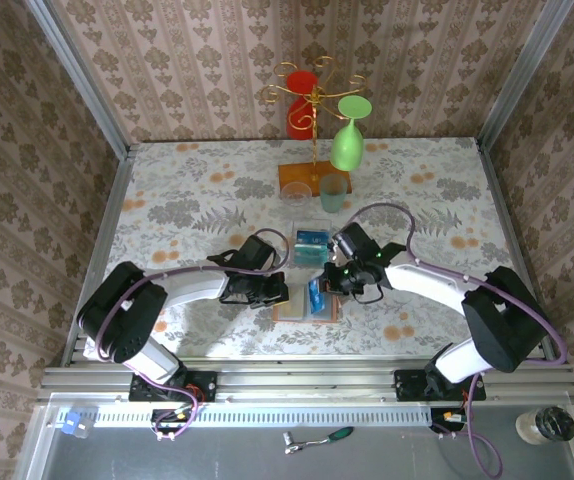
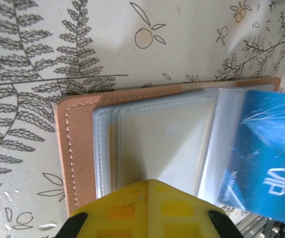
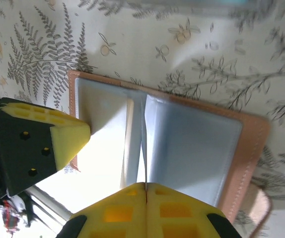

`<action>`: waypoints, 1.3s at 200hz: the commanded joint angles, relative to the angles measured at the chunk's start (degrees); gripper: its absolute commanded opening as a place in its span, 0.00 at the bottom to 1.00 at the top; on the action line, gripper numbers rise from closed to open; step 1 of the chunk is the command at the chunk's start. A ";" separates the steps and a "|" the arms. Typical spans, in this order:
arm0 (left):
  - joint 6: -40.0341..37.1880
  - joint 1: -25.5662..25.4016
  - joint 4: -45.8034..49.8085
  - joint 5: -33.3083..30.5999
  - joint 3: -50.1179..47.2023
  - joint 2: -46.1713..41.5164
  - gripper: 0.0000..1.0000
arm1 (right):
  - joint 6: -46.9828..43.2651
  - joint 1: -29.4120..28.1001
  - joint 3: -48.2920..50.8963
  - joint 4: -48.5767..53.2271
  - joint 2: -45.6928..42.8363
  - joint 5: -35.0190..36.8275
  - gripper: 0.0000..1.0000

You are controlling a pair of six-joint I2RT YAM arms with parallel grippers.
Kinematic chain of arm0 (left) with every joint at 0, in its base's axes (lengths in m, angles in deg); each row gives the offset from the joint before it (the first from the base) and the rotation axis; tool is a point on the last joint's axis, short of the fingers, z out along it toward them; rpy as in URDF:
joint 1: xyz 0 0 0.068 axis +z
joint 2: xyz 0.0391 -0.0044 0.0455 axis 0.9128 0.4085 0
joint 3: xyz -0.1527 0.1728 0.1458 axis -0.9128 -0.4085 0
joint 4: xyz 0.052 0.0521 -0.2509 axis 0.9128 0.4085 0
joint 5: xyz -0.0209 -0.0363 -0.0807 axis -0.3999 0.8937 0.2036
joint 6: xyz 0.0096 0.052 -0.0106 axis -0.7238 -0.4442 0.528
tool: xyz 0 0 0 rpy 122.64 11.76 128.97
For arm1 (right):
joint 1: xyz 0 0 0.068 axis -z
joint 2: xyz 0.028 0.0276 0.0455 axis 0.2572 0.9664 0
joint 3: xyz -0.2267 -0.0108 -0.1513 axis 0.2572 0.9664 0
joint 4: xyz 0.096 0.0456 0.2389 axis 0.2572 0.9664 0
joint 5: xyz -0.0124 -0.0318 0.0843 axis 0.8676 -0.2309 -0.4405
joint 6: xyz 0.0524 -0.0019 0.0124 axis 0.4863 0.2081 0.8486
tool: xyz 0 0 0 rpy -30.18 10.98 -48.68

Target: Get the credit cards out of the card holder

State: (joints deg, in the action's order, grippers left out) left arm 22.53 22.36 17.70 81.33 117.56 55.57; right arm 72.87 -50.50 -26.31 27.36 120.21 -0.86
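card holder (image 3: pixel 247 144) laid open, long axis left-right, on floral cloth (image 1: pixel 197 190).
credit card (image 2: pixel 266 158) pinched upright by right gripper (image 3: pixel 146 191); left gripper (image 2: pixel 147 186) fingers pressed together.

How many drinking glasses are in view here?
4: a red glass and a green glass hang upside down on the rack at the far side of the table; a pale teal tumbler and a clear glass stand beside its base. None seems hidden.

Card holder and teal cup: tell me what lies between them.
The clear tray lies between the card holder and the cup; the top view shows it.
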 commanded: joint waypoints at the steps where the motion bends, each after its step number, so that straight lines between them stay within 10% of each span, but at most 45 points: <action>1: -1.27 -0.15 1.73 -1.20 0.49 -2.60 0.01 | -14.92 0.26 -6.07 12.07 0.68 5.02 0.00; 110: -0.82 2.97 3.21 -3.49 -4.49 -10.91 0.01 | -71.76 -0.18 -34.52 37.52 14.91 17.63 0.00; 260: 0.87 5.87 4.52 -4.81 -8.73 -17.21 0.07 | -85.22 4.25 -76.10 54.52 41.80 13.46 0.00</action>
State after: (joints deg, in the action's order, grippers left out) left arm 22.83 27.52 20.63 77.00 109.58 39.57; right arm -10.05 -47.02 -98.27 76.34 158.61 14.57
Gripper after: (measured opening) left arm 0.069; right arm 0.044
